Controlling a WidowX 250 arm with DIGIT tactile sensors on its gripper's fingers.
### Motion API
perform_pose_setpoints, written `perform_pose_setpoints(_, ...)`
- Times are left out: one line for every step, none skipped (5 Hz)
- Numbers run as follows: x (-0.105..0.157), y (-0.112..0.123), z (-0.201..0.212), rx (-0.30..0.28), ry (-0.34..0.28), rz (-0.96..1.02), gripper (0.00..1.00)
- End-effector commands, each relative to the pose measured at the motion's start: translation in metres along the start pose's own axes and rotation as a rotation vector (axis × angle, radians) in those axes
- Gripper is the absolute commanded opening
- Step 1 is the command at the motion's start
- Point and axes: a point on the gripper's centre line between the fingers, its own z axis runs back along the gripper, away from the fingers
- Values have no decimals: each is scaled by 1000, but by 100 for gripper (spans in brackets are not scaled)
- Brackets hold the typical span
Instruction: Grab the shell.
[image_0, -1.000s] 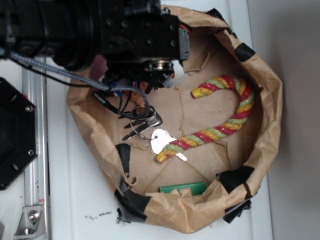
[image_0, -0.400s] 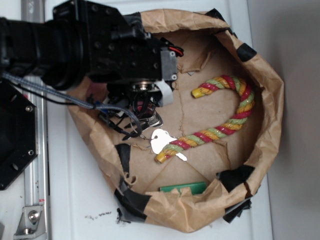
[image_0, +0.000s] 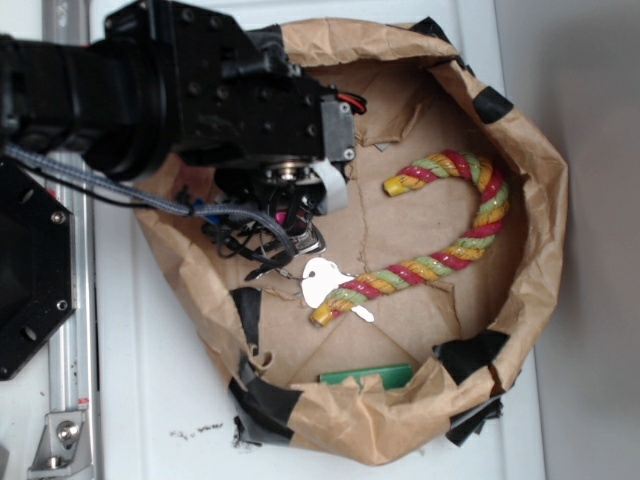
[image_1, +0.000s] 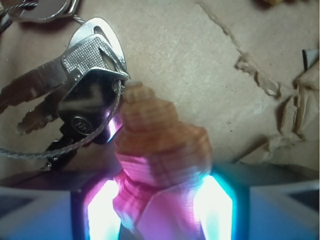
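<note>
You see a ridged matt orange-brown spiral shell (image_1: 160, 150), shiny knurled silver metal keys (image_1: 82, 75), crinkled matt brown paper liner (image_0: 530, 190), glossy striped twisted rope cane (image_0: 450, 250)

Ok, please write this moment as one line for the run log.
phase: grasping | gripper: fingers on both sides of shell | keys: touching shell | rope cane: apart | lifted: cannot tell

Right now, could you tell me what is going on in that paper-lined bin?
The WidowX arm is down in the brown paper bin, working on the shell. In the wrist view the gripper has a finger on each side of the shell's lower part, apparently touching it. Whether the shell is off the floor cannot be told. The silver key bunch lies right against the shell. The striped rope cane lies apart, to the side.
</note>
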Motion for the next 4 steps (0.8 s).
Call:
perform_pose_setpoints(7,13,23,35,-68,72,0)
perform_pose_setpoints(14,27,65,65,-127,195,0)
perform_pose_setpoints(24,30,112,68,-218,259,0)
perform_pose_setpoints(38,25,131,60,-227,267,0)
